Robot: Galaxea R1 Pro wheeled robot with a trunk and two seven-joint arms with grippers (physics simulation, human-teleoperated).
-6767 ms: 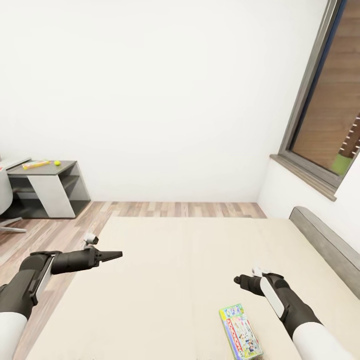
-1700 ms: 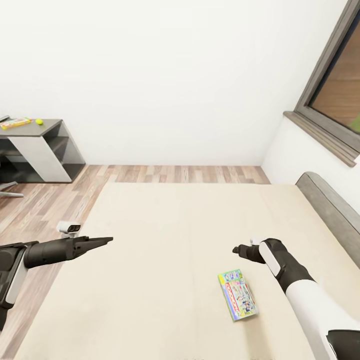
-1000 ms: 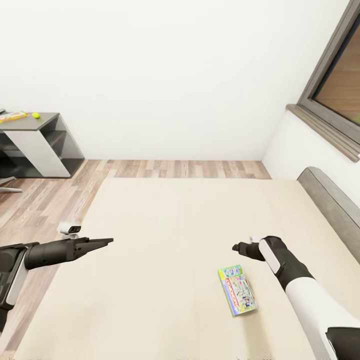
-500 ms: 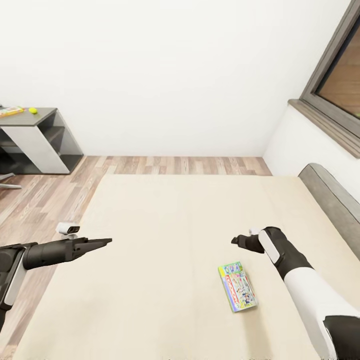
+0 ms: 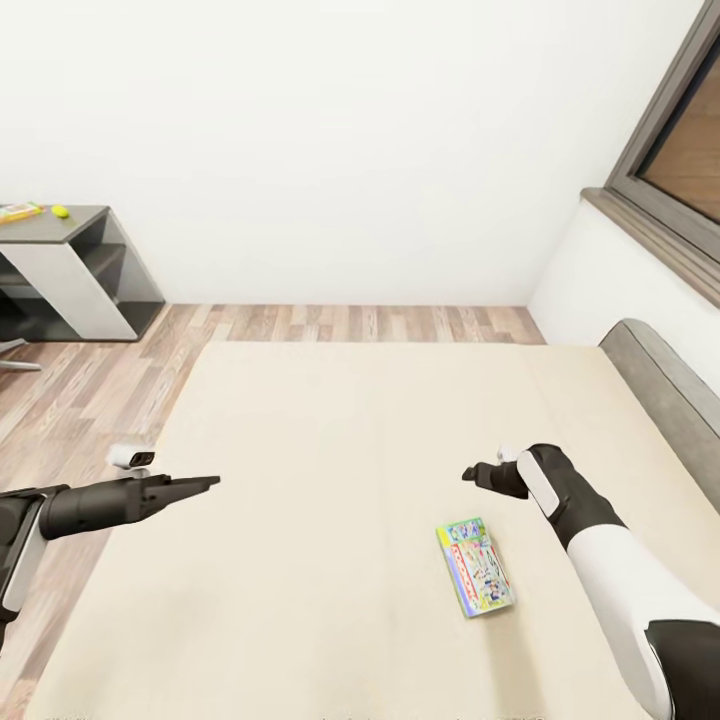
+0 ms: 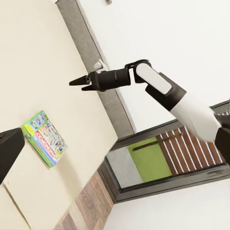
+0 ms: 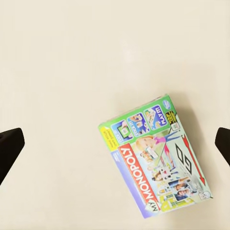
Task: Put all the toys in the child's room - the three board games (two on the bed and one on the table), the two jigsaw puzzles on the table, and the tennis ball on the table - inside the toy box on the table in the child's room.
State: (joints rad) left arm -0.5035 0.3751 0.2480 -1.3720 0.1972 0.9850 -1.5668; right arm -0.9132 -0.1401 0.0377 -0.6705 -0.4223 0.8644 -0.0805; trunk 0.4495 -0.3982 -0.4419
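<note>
Cream mattress of the bed [image 5: 330,470] spans the lower head view; grey headboard [image 5: 665,385] along its edge at 3 o'clock. One board game [image 5: 475,581], a green-bordered Monopoly box, lies flat on the mattress at about 5 o'clock from picture centre, apart from both arms.

Right gripper [image 5: 477,473] hovers over the mattress just beyond the game, at its 12 o'clock, not touching it. In the right wrist view the game [image 7: 155,156] lies between the two dark fingertips [image 7: 9,146], which stand wide apart: jaws spread, nothing held.

Left gripper [image 5: 200,484] held out over the bed's edge at 9 o'clock; fingers stand wide apart, nothing held.

Dark-grey-topped side unit [image 5: 70,265] at 10 o'clock by the white wall, carrying a small yellow-green ball [image 5: 60,211] and a flat coloured item [image 5: 18,211], too small to identify. Window [image 5: 680,130] at 2 o'clock.
</note>
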